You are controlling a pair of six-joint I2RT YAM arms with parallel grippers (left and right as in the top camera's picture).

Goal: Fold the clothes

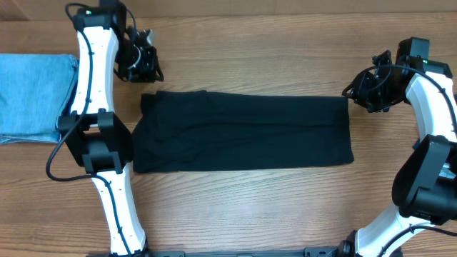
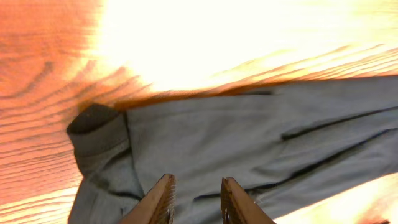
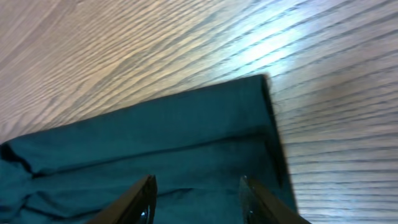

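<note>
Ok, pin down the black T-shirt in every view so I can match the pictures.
Overhead: the black T-shirt lies as a long folded band across the middle.
Left wrist: the black T-shirt fills the lower right, washed out to grey.
Right wrist: the black T-shirt fills the lower left, looking teal.
Shared landmark: the wooden table, bordering the garment's far edge in all three.

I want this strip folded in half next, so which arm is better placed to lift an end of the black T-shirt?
Probably the right arm: its open jaws hang by the neat squared corner of the black T-shirt. The left arm sits farther off the uneven sleeve end.
</note>
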